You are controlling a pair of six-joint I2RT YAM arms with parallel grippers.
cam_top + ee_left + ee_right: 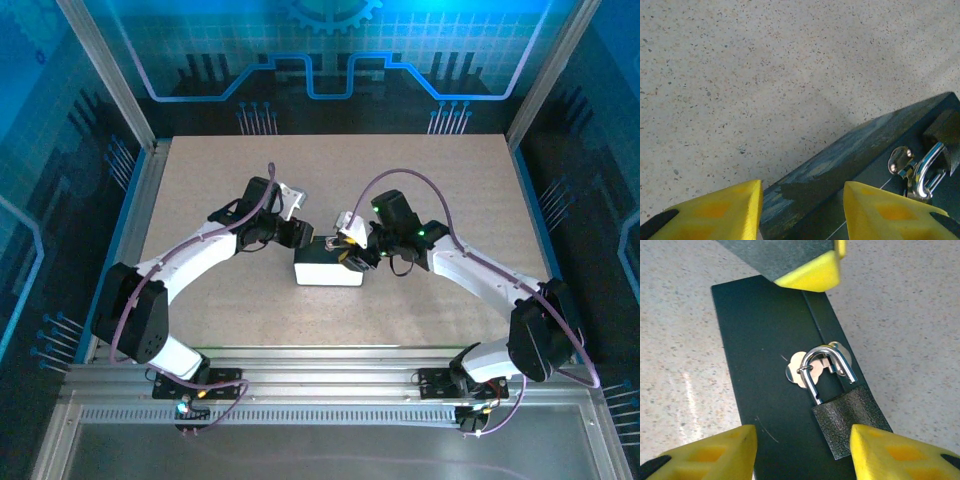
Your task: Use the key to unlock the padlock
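Observation:
A black padlock (850, 420) with a silver shackle hangs through the hasp (796, 371) on the face of the dark blue tin (765, 365). One shackle leg enters the body; the other seems to end just above it. My right gripper (802, 452) is open, its yellow fingers standing either side of the padlock body, which lies nearer the right finger. My left gripper (802, 210) is part open at the far end of the tin (840, 165), with the padlock (927, 170) to its right. From above, both grippers (300, 232) (352, 250) meet at the tin (328, 270). The key is out of view.
The tin lies mid-table on a speckled beige board (330, 170), with open board behind it and to both sides. Aluminium rails (330, 385) run along the near edge, and frame posts stand at the back corners.

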